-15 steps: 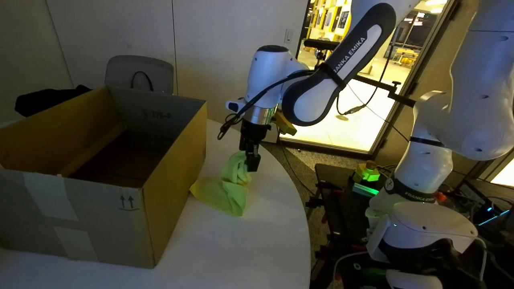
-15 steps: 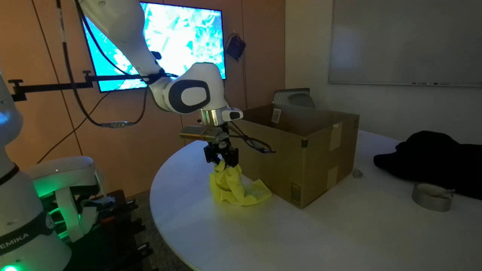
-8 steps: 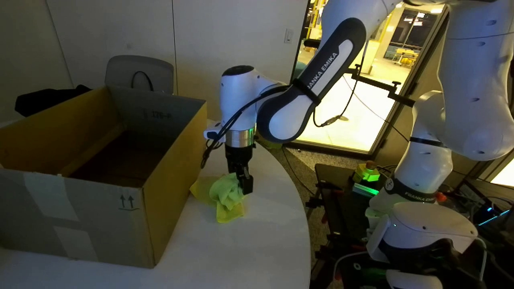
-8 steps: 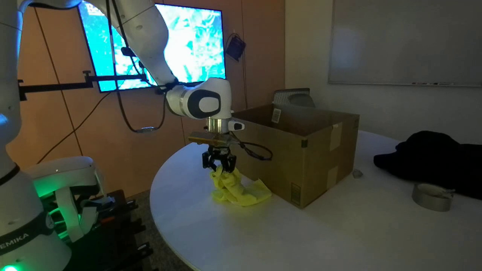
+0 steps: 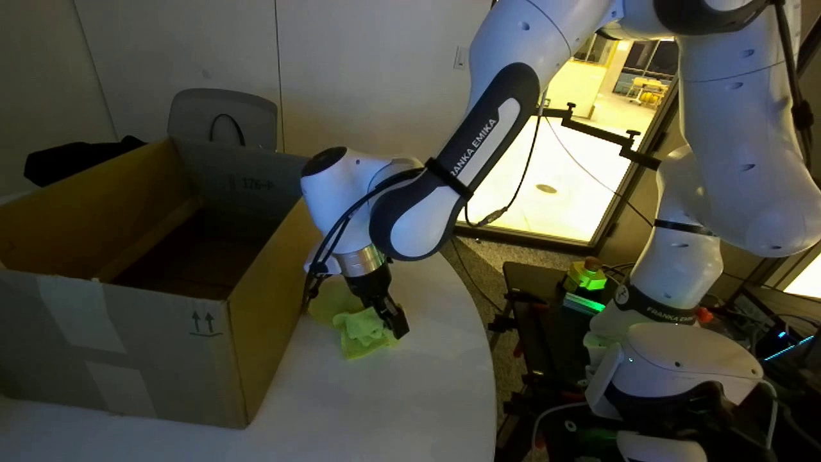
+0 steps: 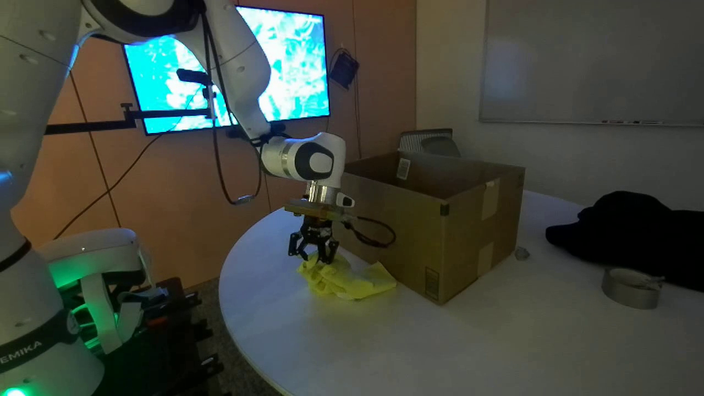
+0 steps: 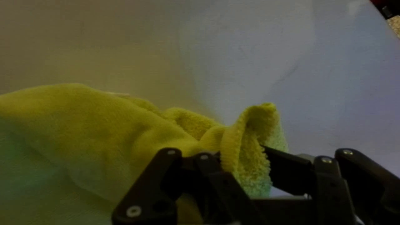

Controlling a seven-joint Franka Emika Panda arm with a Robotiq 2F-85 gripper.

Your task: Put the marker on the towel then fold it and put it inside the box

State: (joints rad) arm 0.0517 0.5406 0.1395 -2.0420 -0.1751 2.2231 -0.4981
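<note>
Pinching 1 towel (image 6: 347, 280) | 2 jaws clamped | 1 box (image 6: 423, 236) beside towel

One pincer (image 6: 315, 257), one towel (image 6: 349, 282), one box (image 6: 423, 231), one table (image 6: 484, 346), two printed arrows (image 5: 209, 319).

Lit screen (image 6: 297, 60), whiteboard (image 6: 594, 60), chair (image 5: 221, 104), table (image 6: 467, 346)

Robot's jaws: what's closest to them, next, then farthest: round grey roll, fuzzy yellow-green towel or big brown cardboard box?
In an exterior view:
1. Towel, pinched in the jaws.
2. Box, beside the towel.
3. Roll, farther right, past the box.
</note>
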